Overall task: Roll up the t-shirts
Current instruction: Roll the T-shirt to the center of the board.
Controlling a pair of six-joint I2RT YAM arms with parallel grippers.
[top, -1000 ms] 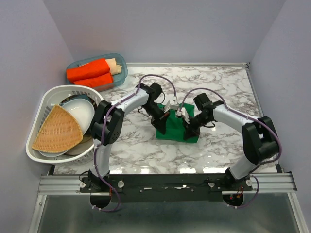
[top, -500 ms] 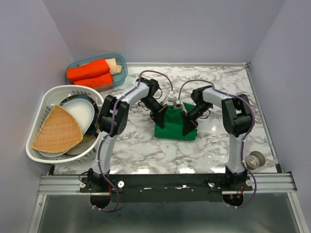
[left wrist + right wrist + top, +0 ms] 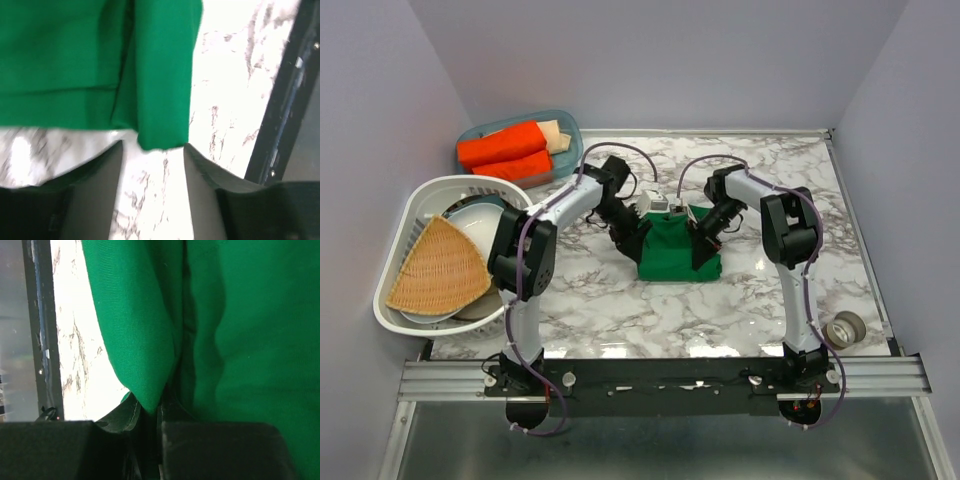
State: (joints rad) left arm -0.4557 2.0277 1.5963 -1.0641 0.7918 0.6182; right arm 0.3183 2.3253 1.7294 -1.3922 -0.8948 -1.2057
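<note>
Mid-surface (image 3: pixel 590 300), both arms have pulled the green t-shirt (image 3: pixel 678 252) farther back: my right fingers (image 3: pixel 125 417) pinch its fold, left fingers (image 3: pixel 95 195) stand apart at its hem, so the roll looks mid-turn.

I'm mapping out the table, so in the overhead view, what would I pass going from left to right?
White basket → green t-shirt → tape roll.

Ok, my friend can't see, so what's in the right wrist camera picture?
A green t-shirt fills most of the picture, and the right gripper at the bottom pinches a fold of it between dark fingers. A strip of white marble table shows on the left.
</note>
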